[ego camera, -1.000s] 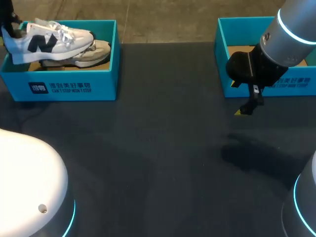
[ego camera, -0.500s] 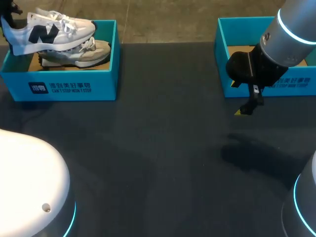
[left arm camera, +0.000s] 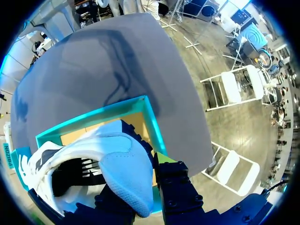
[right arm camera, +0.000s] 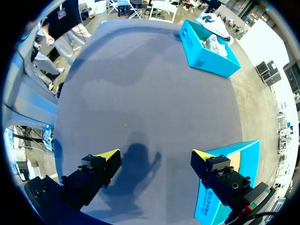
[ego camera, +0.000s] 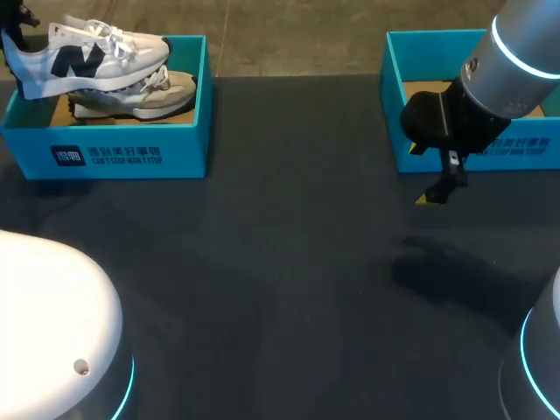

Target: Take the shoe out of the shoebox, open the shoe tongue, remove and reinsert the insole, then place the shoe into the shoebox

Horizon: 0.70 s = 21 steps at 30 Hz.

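Inside the left claw's grip, the shoe hangs by its heel and may twist loose; right claw open.

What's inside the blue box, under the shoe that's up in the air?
A second shoe, greyish, lies on its side inside the blue box. The lifted white shoe hangs over it and hides part of it, so I can't see what is under that part.
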Each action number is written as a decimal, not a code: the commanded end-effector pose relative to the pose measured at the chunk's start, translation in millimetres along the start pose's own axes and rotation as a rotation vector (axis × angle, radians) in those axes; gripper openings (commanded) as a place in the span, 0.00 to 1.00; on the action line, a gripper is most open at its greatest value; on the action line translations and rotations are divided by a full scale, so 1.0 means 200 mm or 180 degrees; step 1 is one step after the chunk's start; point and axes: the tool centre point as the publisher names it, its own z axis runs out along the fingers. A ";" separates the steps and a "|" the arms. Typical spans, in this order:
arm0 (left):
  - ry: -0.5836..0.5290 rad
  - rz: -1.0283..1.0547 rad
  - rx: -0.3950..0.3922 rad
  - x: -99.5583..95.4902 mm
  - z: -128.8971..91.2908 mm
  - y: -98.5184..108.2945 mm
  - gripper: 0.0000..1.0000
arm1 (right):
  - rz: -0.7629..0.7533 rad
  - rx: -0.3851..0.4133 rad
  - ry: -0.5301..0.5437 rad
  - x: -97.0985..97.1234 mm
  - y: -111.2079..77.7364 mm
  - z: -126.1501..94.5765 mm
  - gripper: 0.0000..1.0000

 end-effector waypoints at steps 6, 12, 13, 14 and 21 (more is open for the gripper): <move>0.0097 0.0014 0.0021 -0.20 -0.11 -0.10 0.00 | 0.0004 0.0007 -0.0003 0.00 0.00 0.01 1.00; 0.0112 0.0045 0.0013 -0.35 -0.16 -0.19 0.00 | 0.0004 0.0007 -0.0003 0.00 0.00 0.01 1.00; 0.0110 0.0036 0.0004 -0.38 -0.17 -0.21 0.00 | 0.0004 0.0007 -0.0003 0.00 0.00 0.01 1.00; 0.0109 0.0030 0.0007 -0.41 -0.17 -0.23 0.00 | 0.0004 0.0007 -0.0003 0.00 0.00 0.01 1.00; 0.0205 0.0046 0.0088 -0.61 -0.20 -0.36 0.00 | 0.0004 0.0007 -0.0003 0.00 0.00 0.01 1.00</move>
